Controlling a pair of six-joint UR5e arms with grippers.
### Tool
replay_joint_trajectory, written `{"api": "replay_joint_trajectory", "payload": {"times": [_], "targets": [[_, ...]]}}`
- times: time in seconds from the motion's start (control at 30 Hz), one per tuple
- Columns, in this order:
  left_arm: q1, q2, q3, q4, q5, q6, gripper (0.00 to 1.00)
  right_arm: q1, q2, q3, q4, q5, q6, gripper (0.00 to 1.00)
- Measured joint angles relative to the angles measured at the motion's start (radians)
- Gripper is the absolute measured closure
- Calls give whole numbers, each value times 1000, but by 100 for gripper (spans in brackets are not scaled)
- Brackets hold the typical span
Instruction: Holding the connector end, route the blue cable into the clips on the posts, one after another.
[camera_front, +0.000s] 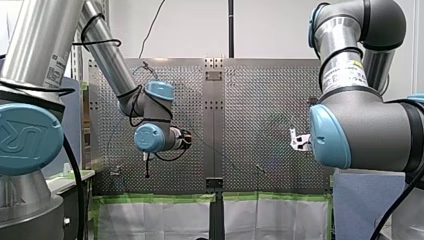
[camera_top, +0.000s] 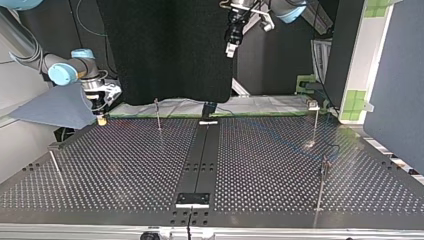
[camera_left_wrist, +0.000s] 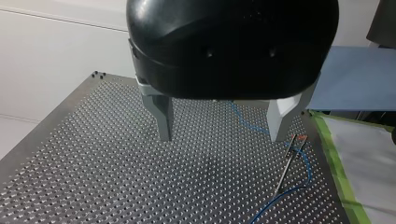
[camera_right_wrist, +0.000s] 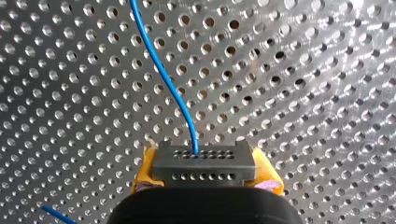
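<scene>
Between my right claw's (camera_right_wrist: 205, 182) yellow pads (camera_right_wrist: 267, 175): connector (camera_right_wrist: 204, 163), clenched fast; blue cable (camera_right_wrist: 164, 77) trailed out over the perforated counter (camera_right_wrist: 303, 93). Above it, my left claw (camera_left_wrist: 222, 133) hovered released, empty. Cable lay slack beside one post (camera_left_wrist: 286, 163); clips (camera_left_wrist: 299, 138) seemingly unthreaded, routing all to do.

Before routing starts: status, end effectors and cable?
Right end effector shut on connector. Left end effector open, empty, above table. Blue cable slack on table beside a post. No obstruction seen.

My left gripper (camera_left_wrist: 221, 136) aloft, fingers (camera_left_wrist: 163, 119) wide apart; my right gripper (camera_right_wrist: 205, 170) tight on the connector (camera_right_wrist: 204, 161).
</scene>
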Motion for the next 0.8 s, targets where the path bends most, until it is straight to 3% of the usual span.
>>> {"api": "replay_joint_trajectory", "payload": {"times": [0.2, 0.8], "targets": [[9, 0, 0, 1, 19, 3, 0, 5, 0, 2, -6, 0, 4, 100], [10, 0, 0, 1, 21, 3, 0, 5, 0, 2, -6, 0, 4, 100]]}}
